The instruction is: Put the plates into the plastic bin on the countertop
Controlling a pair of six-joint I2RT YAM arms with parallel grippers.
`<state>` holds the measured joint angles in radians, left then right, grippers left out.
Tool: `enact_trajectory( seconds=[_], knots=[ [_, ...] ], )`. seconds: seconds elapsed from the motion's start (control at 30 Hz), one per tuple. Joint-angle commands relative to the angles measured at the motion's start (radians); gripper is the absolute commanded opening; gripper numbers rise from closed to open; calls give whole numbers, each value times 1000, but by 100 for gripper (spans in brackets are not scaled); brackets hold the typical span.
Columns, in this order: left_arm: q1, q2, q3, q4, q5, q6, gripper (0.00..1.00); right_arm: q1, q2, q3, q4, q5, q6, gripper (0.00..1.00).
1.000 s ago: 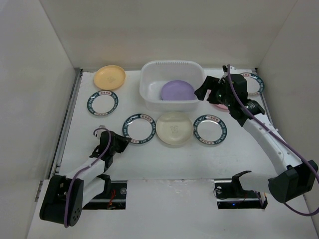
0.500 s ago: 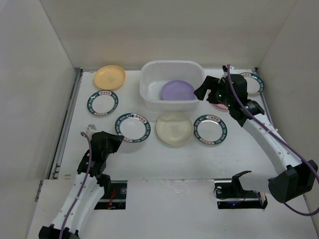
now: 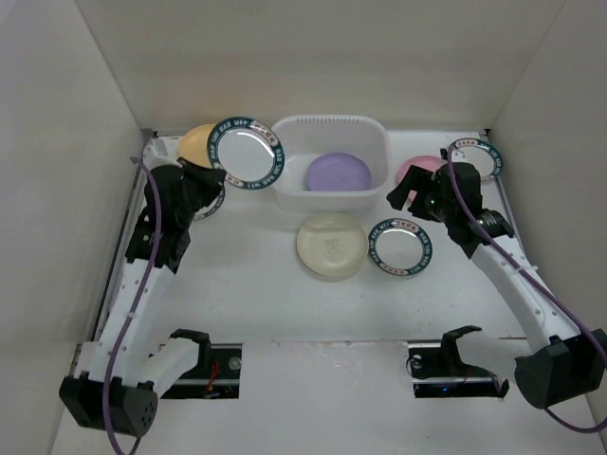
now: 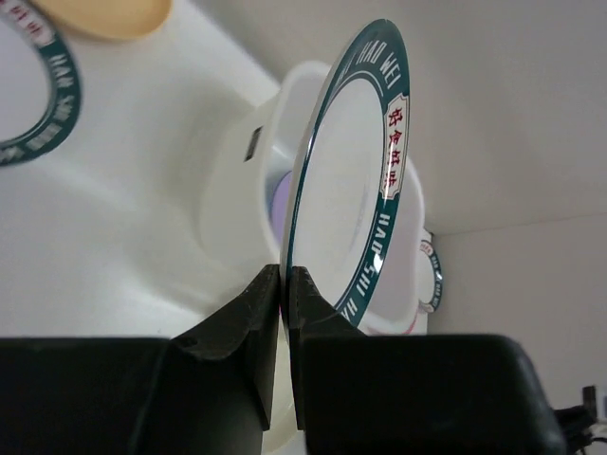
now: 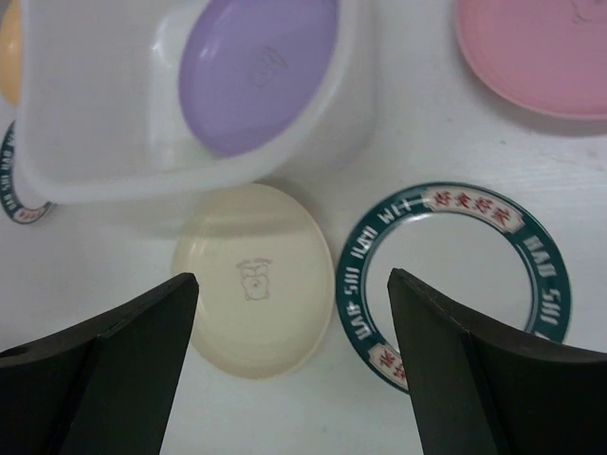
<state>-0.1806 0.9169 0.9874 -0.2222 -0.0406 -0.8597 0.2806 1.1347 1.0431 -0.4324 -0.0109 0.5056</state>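
Moved since a second ago: left gripper (image 3: 211, 178), up from the near left of the countertop (image 3: 266, 294) to the left corner of the plastic bin (image 3: 327, 121), taking the patterned plate (image 3: 246, 151) that lay left of the cream plate (image 3: 331, 245); right gripper (image 3: 417, 196), drawn back from the bin's right wall.
- Left gripper: jaws pinched tight on the patterned plate's rim. The plate is held nearly flat, tilted, in the air, just beside the plastic bin, not in it.
- Right gripper: jaws spread wide, holding nothing, above the countertop between the bin's near right corner and the near teal-rimmed plate (image 3: 398, 247).
- Plastic bin: purple plate (image 3: 338, 172) flat inside.
- Countertop, remaining: yellow plate (image 3: 194, 142), far left, partly behind the patterned plate; pink plate (image 3: 417, 167), right of the bin, partly hidden by the right arm; far teal-rimmed plate (image 3: 477, 157), far right corner.
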Motion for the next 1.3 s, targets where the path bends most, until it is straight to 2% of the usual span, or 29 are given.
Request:
enact_trajectory(
  seconds=[0.0, 0.17, 0.3, 0.43, 0.87, 1.1, 1.17, 1.27],
  knots=[
    [8, 135, 134, 214, 97, 57, 2, -31, -99, -50, -52, 43, 28, 87],
    [-52, 426, 296, 306, 191, 68, 2, -82, -216, -149, -135, 74, 76, 87],
    [-96, 621, 365, 388, 223, 90, 2, -119, -283, -189, -180, 85, 73, 87],
    [-122, 795, 463, 400, 284, 59, 2, -159, -351, -209, -238, 81, 83, 87],
    [-162, 1161, 729, 351, 334, 88, 4, -248, -475, -293, -387, 60, 177, 86],
    [-165, 1266, 757, 271, 327, 108, 6, -264, -369, -345, -336, 8, 257, 85],
    [-162, 1278, 757, 244, 318, 119, 9, -281, -349, -379, -281, -26, 274, 85],
    [-164, 1277, 751, 213, 297, 143, 23, -327, -326, -434, -214, -55, 309, 84]
  ],
)
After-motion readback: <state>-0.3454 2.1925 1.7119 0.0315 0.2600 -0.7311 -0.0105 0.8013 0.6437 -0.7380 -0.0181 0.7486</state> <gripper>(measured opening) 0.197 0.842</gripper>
